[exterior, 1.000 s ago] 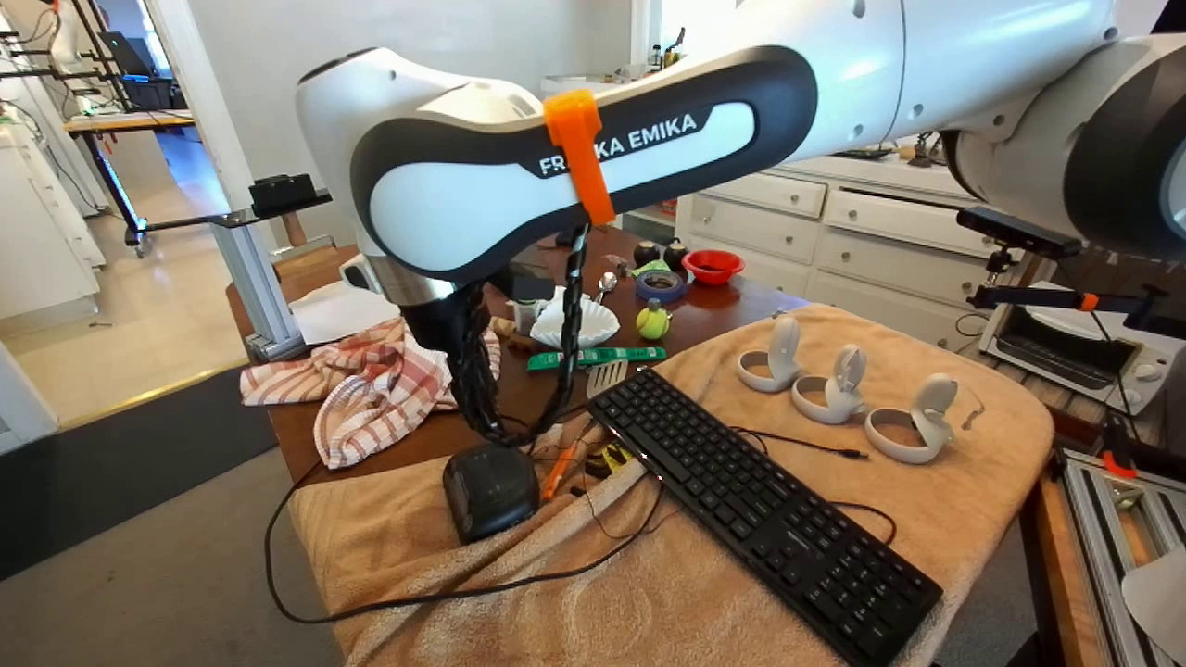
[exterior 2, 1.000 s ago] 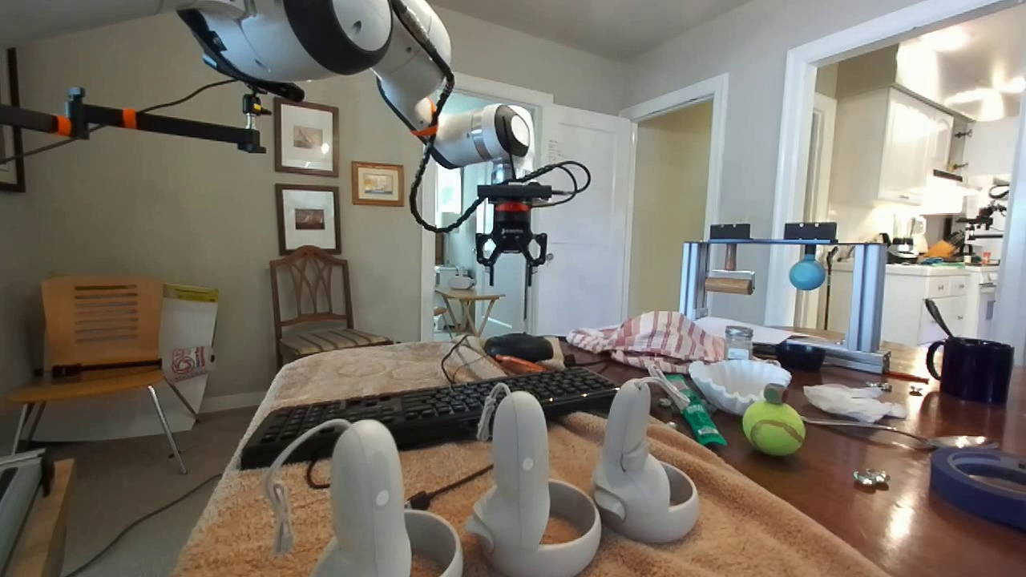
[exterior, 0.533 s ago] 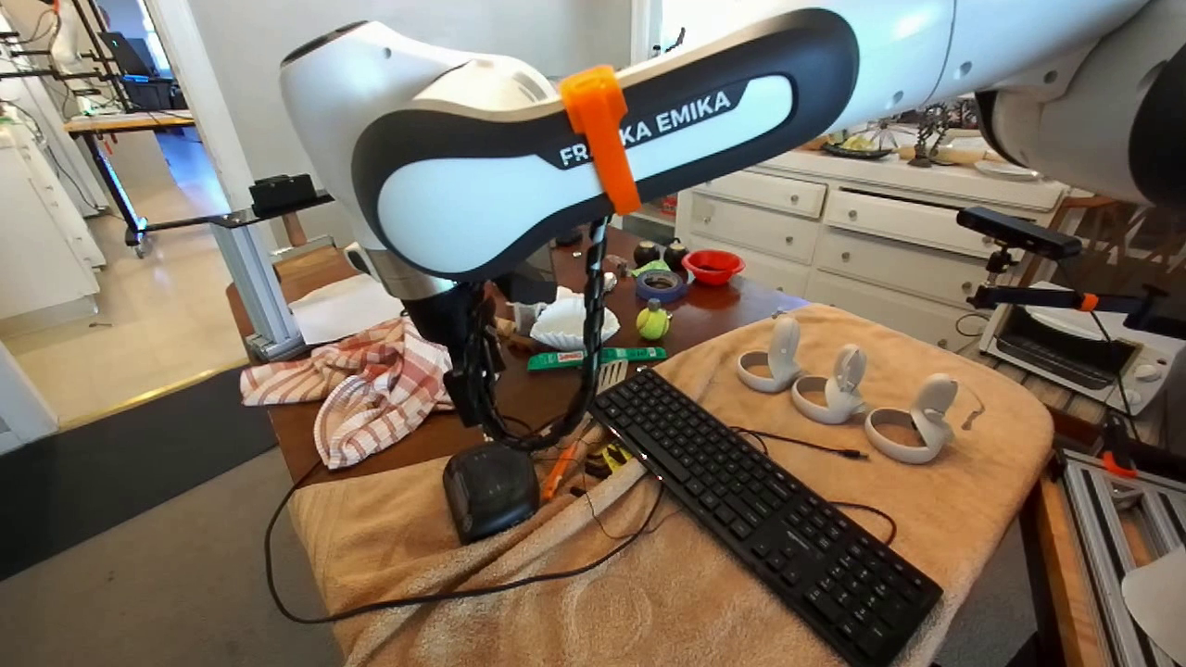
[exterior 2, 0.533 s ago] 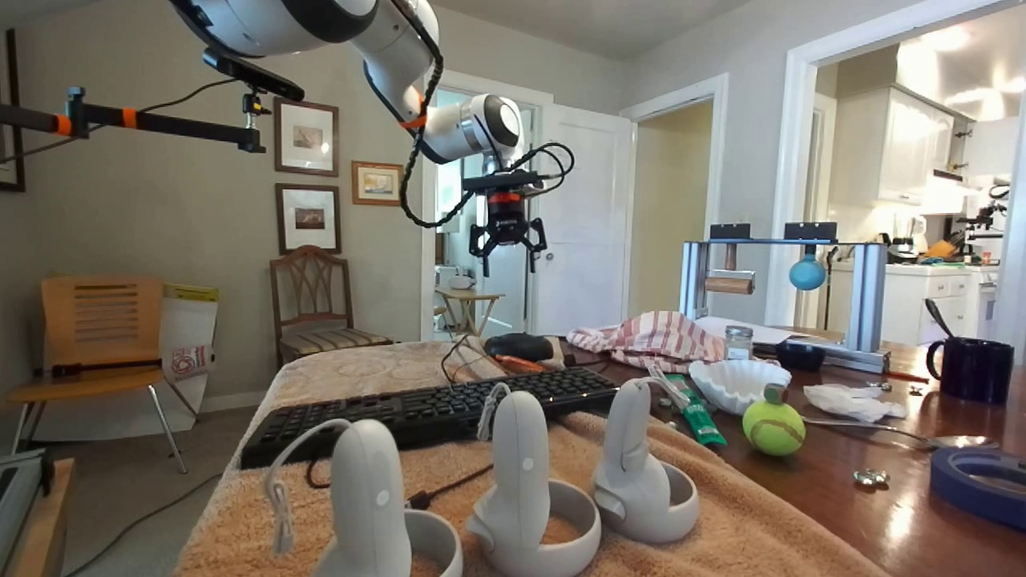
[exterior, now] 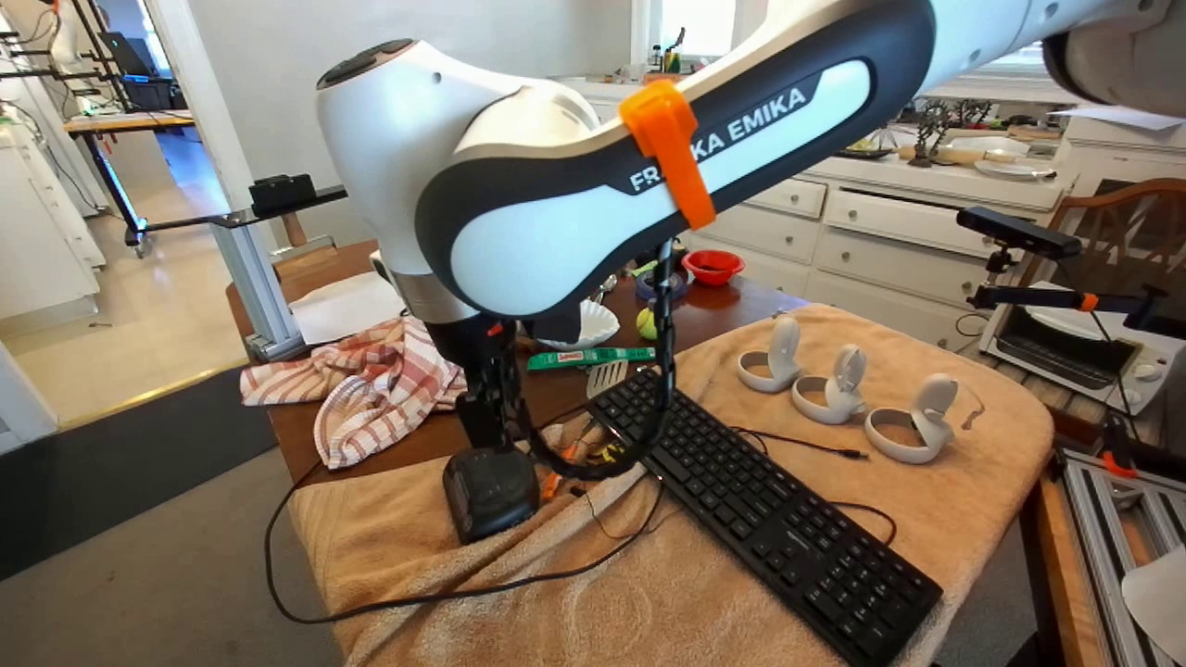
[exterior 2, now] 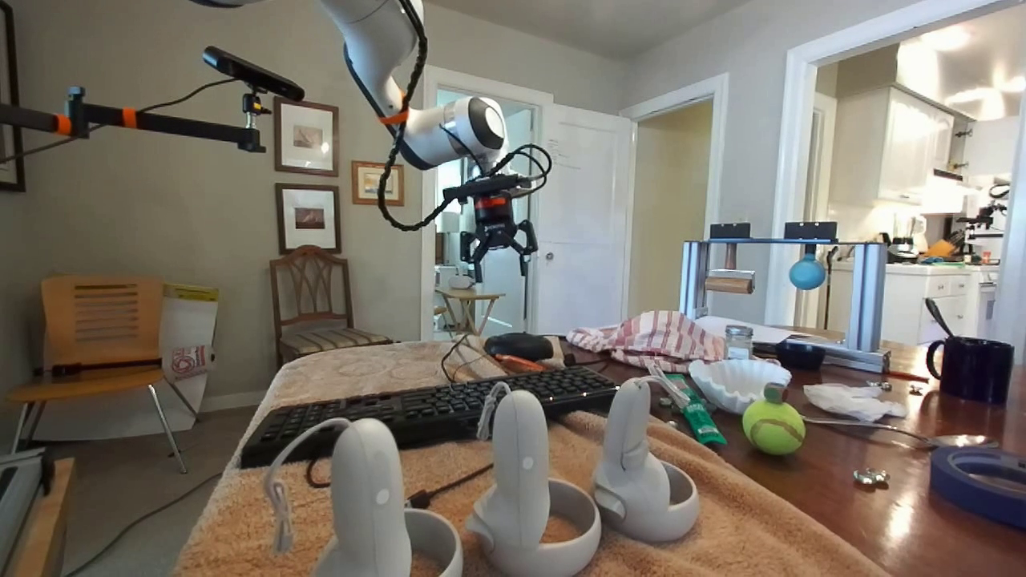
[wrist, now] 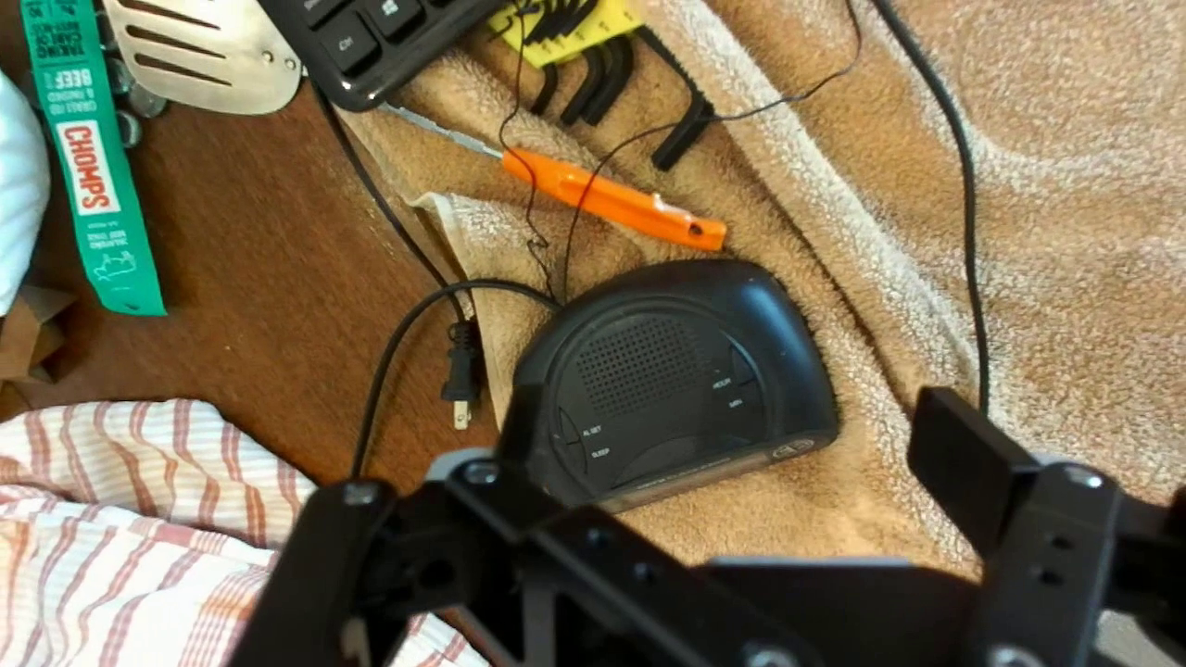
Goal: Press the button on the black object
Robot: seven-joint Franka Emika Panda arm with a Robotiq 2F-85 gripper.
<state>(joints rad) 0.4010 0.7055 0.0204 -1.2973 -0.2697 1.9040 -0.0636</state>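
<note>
Wrist view: gripper [wrist: 732, 421] is hovering above black clock [wrist: 662, 375], jaws standing apart; clock is lying on towel [wrist: 1084, 278], dim buttons [wrist: 747, 367] apparently sitting on top.

The gripper [exterior 2: 502, 273] — tilted further now — has shifted slightly sideways

Holding gripper [exterior 2: 502, 271] spread and slightly tilted, higher than black object [exterior 2: 519, 346] and clear of it | Looking past three pale controllers [exterior 2: 521, 481] to black keyboard [exterior 2: 433, 407] on tan towel [exterior 2: 737, 545] | Including tennis ball [exterior 2: 773, 426], white bowl [exterior 2: 736, 393] on desk [exterior 2: 906, 521]
</note>
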